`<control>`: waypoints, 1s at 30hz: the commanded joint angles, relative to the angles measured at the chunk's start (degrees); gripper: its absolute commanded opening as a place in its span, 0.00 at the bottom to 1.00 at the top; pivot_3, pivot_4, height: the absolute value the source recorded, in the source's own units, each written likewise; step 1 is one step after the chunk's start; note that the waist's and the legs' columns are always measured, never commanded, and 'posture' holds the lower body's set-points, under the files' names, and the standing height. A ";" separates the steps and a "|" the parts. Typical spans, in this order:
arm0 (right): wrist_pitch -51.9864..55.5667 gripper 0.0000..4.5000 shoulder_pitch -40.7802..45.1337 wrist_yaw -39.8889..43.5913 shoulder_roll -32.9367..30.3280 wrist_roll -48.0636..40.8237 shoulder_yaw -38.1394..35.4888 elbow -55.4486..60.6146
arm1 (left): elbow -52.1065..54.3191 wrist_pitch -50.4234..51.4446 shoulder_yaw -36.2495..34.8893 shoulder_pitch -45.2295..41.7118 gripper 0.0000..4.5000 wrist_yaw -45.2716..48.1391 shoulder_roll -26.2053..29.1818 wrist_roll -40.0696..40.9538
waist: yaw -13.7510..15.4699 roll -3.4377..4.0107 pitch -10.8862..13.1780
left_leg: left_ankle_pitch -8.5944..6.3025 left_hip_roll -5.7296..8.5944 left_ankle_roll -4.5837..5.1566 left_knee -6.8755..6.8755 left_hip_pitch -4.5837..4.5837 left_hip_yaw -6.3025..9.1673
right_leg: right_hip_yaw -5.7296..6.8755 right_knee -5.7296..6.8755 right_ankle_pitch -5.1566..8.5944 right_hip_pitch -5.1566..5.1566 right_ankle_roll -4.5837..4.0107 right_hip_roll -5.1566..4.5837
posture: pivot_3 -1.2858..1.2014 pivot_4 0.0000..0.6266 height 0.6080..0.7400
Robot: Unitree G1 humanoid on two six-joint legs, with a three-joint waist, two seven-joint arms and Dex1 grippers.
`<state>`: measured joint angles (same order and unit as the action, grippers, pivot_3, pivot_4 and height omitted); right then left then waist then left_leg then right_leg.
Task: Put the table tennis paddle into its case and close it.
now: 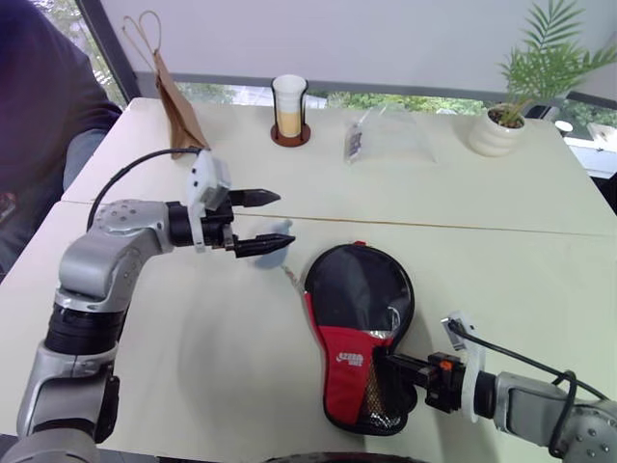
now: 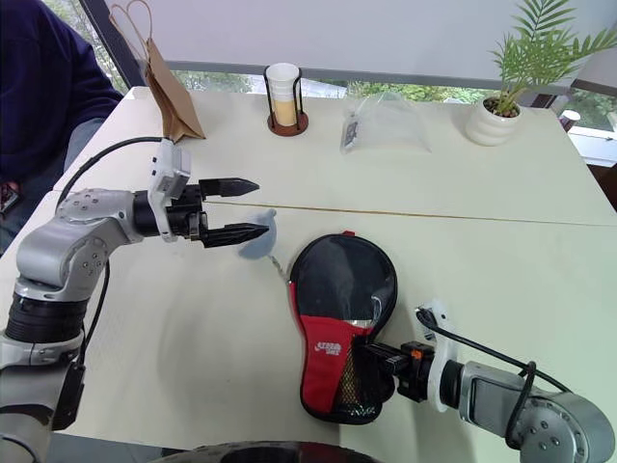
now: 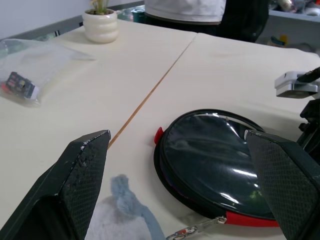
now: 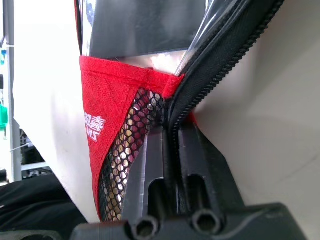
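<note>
case (image 1: 359, 333) flat on table (image 1: 193, 338), right pincer (image 1: 384, 367) pinching zipper edge.

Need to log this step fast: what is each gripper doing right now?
Left gripper: open, holding nothing, above the table.
Right gripper: fingers nearly together at the case zipper edge; grip cannot be told.
</note>
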<state>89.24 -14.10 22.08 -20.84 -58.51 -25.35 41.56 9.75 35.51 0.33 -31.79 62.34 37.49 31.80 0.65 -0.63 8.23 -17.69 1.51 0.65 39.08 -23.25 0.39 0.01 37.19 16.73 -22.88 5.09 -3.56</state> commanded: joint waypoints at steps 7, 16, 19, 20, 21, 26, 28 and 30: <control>-6.62 0.99 0.30 6.35 -16.37 3.29 -0.97 -7.65 | -0.90 -5.28 2.29 -0.54 1.00 2.09 1.39 -3.74 | 0.25 -0.08 -0.04 | -0.09 0.05 0.16 0.02 0.35 0.00 | 0.03 -0.14 0.00 0.46 0.00 -0.03 | 0.52 0.24 1.00; -23.63 0.99 12.70 20.85 -38.46 9.39 5.92 -10.45 | -5.91 -14.68 4.07 -0.29 1.00 4.61 4.64 -11.45 | -0.44 0.01 0.05 | -0.17 0.06 0.29 -0.01 0.50 -0.05 | 0.00 -0.22 0.00 0.56 0.01 -0.06 | 0.52 0.24 1.00; -26.89 0.99 25.25 19.87 -36.19 12.31 14.82 -10.89 | -7.49 -17.16 4.40 0.09 1.00 4.92 5.16 -13.36 | -1.07 0.12 0.12 | -0.15 -0.01 0.27 -0.06 0.46 -0.07 | -0.02 -0.23 0.01 0.46 0.00 0.02 | 0.52 0.24 1.00; -29.13 0.99 28.72 19.94 -34.79 14.52 18.72 -10.90 | -7.97 -18.18 4.67 0.34 1.00 4.95 5.33 -14.14 | -1.16 0.11 0.14 | -0.15 -0.01 0.26 -0.06 0.37 -0.07 | -0.02 -0.22 0.01 0.38 0.00 0.01 | 0.52 0.24 1.00; -31.21 0.99 31.31 20.04 -33.66 16.96 22.32 -11.09 | -8.45 -19.12 4.91 0.56 1.00 5.01 5.48 -14.87 | -1.22 0.11 0.14 | -0.15 -0.01 0.26 -0.04 0.26 -0.06 | -0.01 -0.21 0.01 0.28 0.00 0.01 | 0.52 0.24 1.00; -41.65 0.99 37.48 21.06 -27.43 29.37 37.83 -15.46 | -10.32 -21.79 5.06 1.34 1.00 5.07 5.54 -16.79 | -0.81 0.09 0.13 | 0.09 0.06 -0.15 0.15 -0.24 -0.07 | -0.01 0.00 -0.01 -0.22 0.02 -0.08 | 0.52 0.24 1.00; -44.57 0.99 37.67 21.97 -25.64 32.60 41.45 -17.72 | -10.87 -22.74 5.25 1.64 1.00 4.99 5.44 -17.53 | -0.51 0.10 0.14 | 0.09 0.07 -0.14 0.15 -0.24 -0.07 | -0.01 0.01 -0.01 -0.23 0.02 -0.08 | 0.52 0.24 1.00; -48.04 0.99 37.20 22.68 -24.52 36.45 44.71 -20.53 | -11.45 -23.82 5.69 1.93 1.00 4.73 5.01 -18.41 | -0.26 0.11 0.14 | 0.09 0.07 -0.14 0.15 -0.24 -0.07 | 0.00 0.01 -0.01 -0.23 0.02 -0.08 | 0.52 0.24 1.00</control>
<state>44.28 22.82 44.05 -45.57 -24.97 18.32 21.84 -2.17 13.30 6.03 -29.83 67.31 42.45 13.97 0.38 -0.52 8.37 -17.61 1.59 0.52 39.23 -23.48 0.32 0.01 37.20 16.72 -23.12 5.11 -3.64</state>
